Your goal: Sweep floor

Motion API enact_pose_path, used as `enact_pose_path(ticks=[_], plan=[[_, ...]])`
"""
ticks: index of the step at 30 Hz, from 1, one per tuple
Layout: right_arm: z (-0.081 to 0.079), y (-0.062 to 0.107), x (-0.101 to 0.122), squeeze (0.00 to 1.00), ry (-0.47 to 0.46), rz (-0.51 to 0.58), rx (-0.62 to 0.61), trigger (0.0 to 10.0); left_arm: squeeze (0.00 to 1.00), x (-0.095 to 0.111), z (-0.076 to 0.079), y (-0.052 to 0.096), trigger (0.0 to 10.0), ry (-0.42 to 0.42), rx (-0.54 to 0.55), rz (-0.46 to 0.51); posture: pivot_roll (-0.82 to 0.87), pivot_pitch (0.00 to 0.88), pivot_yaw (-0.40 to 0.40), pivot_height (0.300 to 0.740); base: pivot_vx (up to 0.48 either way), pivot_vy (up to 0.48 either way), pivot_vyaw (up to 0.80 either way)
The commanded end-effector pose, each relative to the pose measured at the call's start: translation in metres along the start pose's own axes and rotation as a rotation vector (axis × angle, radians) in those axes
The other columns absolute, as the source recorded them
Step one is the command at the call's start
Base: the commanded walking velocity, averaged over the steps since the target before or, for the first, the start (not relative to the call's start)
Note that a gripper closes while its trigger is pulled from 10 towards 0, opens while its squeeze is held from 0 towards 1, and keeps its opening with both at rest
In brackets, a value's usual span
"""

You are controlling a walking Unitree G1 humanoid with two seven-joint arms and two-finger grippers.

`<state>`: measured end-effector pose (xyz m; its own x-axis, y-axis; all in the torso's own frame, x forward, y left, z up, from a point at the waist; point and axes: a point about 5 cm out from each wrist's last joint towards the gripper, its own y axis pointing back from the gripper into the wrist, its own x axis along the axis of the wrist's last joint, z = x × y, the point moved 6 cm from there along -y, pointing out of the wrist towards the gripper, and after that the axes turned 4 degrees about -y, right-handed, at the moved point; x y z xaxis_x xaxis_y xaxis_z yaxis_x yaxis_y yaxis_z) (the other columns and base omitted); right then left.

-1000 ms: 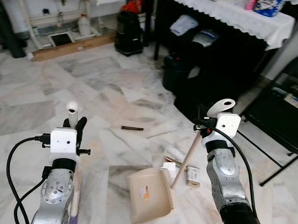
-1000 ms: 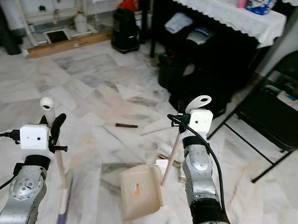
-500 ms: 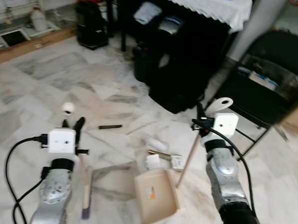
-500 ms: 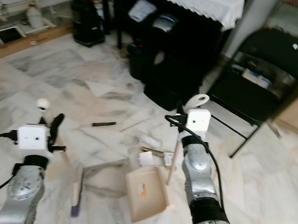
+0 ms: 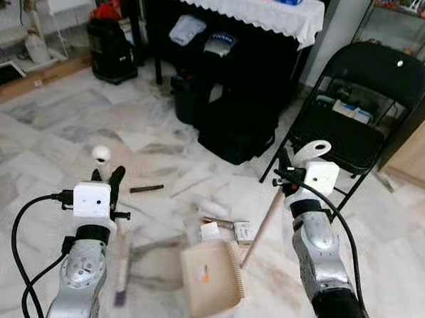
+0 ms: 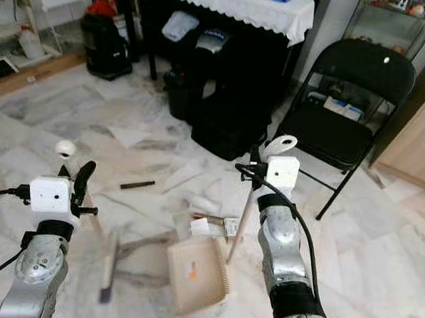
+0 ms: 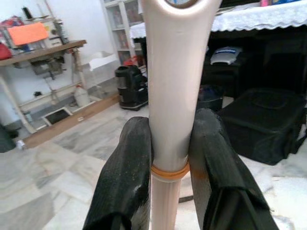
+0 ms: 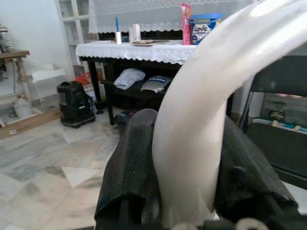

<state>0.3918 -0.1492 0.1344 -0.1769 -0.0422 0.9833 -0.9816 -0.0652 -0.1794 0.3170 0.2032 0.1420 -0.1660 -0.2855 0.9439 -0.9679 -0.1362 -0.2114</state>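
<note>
Cream plastic marks both implements; the broom [image 6: 110, 257] is held upright by its handle, its blurred head low on the marble floor [image 5: 41, 157] just left of the dustpan [image 5: 210, 276]; the left tool [image 7: 168, 158] is closed tight on the broom handle, a black finger pressed to each side, just above an orange band; the dustpan lies flat on the floor between the two arms, its long handle [image 5: 262, 229] rising at a slant to the right tool [image 8: 187, 191], which is clamped on the curved top of that handle.

Litter is scattered just beyond the dustpan's mouth: a small box [image 5: 243, 232], pale scraps [image 5: 210, 230] and, further off, a dark stick [image 5: 146, 188]; behind these stand black bags [image 5: 236, 124] under a cloth-covered worktop [image 5: 235, 7], with a black folding chair [image 5: 358, 102] to the right.

Sweeping is judged to be under way, the litter not yet gathered; the next move calls for the broom head to be set beyond the scraps and drawn toward the pan, while the pan's lip is kept flat against the floor.
</note>
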Motion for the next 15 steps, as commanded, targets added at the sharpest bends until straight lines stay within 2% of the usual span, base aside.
enact_pose_path(ticks=[1, 5, 15], plan=[[0.0038, -0.0036, 0.0163, 0.0, 0.021, 0.059, 0.0, 10.0, 0.0, 0.0097, -0.0027, -0.0014, 10.0, -0.006, 0.011, 0.041, 0.01, 0.099, -0.033, 0.74, 0.0, 0.0, 0.0], [0.0032, -0.0039, 0.0172, 0.0, 0.022, 0.063, 0.001, 10.0, 0.0, 0.0096, -0.003, -0.0015, 10.0, -0.007, 0.012, 0.04, 0.01, 0.1, -0.032, 0.74, 0.0, 0.0, 0.0], [0.0072, -0.003, 0.0136, 0.0, 0.018, 0.05, -0.013, 10.0, 0.0, 0.0079, -0.0029, 0.0016, 10.0, -0.004, 0.008, 0.035, 0.01, 0.1, -0.031, 0.74, 0.252, 0.0, 0.0]])
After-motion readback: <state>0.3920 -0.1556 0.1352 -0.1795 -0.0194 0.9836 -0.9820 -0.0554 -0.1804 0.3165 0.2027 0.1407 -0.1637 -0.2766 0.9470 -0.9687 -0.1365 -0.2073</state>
